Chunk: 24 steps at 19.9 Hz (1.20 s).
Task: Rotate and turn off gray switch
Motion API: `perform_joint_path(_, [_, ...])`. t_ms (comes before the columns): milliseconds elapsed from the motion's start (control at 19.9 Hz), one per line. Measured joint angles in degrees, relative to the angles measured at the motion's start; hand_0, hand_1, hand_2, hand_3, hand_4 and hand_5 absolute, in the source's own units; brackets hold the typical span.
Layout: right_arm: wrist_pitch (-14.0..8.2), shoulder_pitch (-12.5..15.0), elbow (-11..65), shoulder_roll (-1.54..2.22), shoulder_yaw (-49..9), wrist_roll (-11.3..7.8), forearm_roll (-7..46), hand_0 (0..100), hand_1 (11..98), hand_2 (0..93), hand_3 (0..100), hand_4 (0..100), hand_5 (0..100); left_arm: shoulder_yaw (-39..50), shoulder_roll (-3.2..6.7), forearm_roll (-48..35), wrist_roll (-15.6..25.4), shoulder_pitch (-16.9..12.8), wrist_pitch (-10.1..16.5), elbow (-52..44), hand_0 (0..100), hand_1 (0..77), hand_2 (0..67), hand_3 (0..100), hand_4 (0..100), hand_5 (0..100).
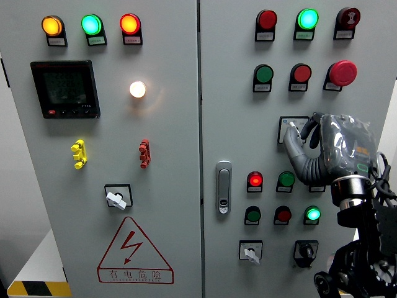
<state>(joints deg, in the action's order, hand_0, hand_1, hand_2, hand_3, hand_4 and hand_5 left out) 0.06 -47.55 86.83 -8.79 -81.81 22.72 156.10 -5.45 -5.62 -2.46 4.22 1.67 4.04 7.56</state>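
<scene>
Here the right hand [322, 149], fingers pinched on the gray switch [293, 132], could slip off mid-turn, leaving it on.

Two door panels side by side, handle [224, 187] on right door near seam. Left door: display [65, 89] upper left, lamp [138, 89] to its right, switch [117, 198] below, warning label [134, 252] under it. Right door: right hand [322, 152] over switch plate [289, 127], two more switches [250, 252] [305, 251] at bottom.
</scene>
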Motion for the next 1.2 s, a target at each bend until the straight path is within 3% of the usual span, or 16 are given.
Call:
perform_joint_path(251, [0.0,0.0,-0.01,-0.01,0.04,0.11,0.0,77,29.4,73.4,85,97,91,0.0,0.0,0.0,0.0,0.0,0.0,0.0,88,0.0,13.3,19,8,11])
perform_joint_path(803, [0.17,0.0,0.03,-0.01,0.08,0.66,0.0,77,29.6,73.0,85,97,91,0.02,0.0,0.0,0.0,0.0,0.0,0.0,88,0.0,13.3,19,8,11])
perform_joint_path(1205, [0.12,0.0,0.26,0.0,0.07,0.57,0.0,79,28.7,67.1,84,95,90,0.0,0.0,0.0,0.0,0.0,0.0,0.0,88,0.0,13.2,19,8,11])
